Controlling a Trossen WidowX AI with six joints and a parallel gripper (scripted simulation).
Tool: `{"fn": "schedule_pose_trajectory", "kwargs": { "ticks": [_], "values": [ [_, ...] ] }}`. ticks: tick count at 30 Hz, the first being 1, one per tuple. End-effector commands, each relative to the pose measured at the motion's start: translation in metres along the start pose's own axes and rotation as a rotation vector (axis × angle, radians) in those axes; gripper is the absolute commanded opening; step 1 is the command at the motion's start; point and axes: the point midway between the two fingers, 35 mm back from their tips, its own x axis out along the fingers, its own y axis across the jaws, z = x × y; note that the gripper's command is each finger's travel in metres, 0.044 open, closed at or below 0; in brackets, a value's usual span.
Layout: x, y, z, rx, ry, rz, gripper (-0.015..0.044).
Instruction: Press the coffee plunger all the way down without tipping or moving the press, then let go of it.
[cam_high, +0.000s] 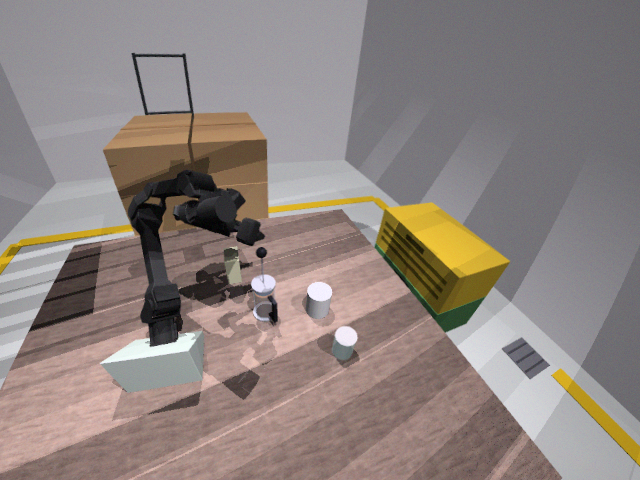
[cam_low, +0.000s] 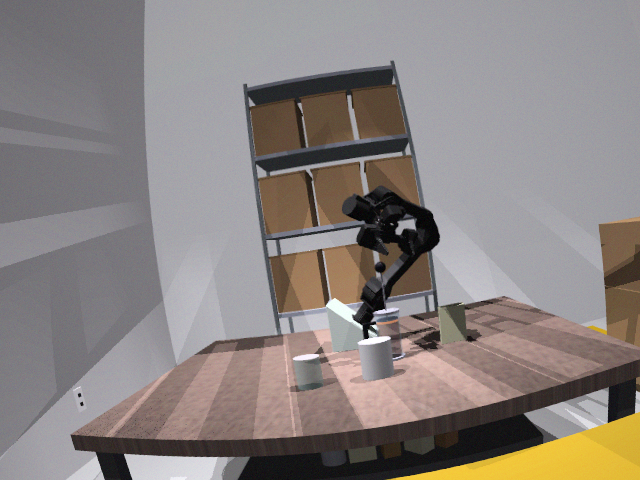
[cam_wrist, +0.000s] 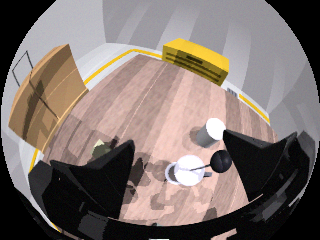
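The coffee press (cam_high: 264, 285) (cam_low: 388, 333) (cam_wrist: 187, 171) stands upright on the table (cam_high: 310, 413) (cam_low: 248, 403), its dark handle on the side. The plunger rod is up, with the black knob (cam_high: 261, 252) (cam_low: 380, 267) (cam_wrist: 221, 161) high above the lid. My gripper (cam_low: 395, 246) (cam_wrist: 180, 139) is open and empty, raised above the knob's height. In the wrist view the knob shows between the fingers, close to the right one and off centre. No contact shows in the top and exterior views.
A grey-white cylinder (cam_high: 318, 302) (cam_low: 376, 359) (cam_wrist: 209, 134) stands near the press. A pale green-white cylinder (cam_high: 344, 345) (cam_low: 308, 373) stands farther off. An olive block (cam_high: 233, 269) (cam_low: 452, 323) is on the press's other side. A pale green wedge (cam_high: 160, 369) (cam_low: 342, 329) lies by the arm's base.
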Motion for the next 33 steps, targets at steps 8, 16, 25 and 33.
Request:
{"fn": "schedule_pose_trajectory", "kwargs": {
  "ticks": [8,16,25,33],
  "values": [
    [-0.06,-0.05,-0.014,0.373,-0.218,-0.184,0.044],
    [-0.031,-0.042,-0.047,0.338,-0.149,-0.133,0.044],
    [-0.024,-0.045,-0.05,0.339,-0.135,-0.135,0.044],
    [-0.014,-0.049,-0.053,0.339,-0.124,-0.139,0.044]
  ]
}}
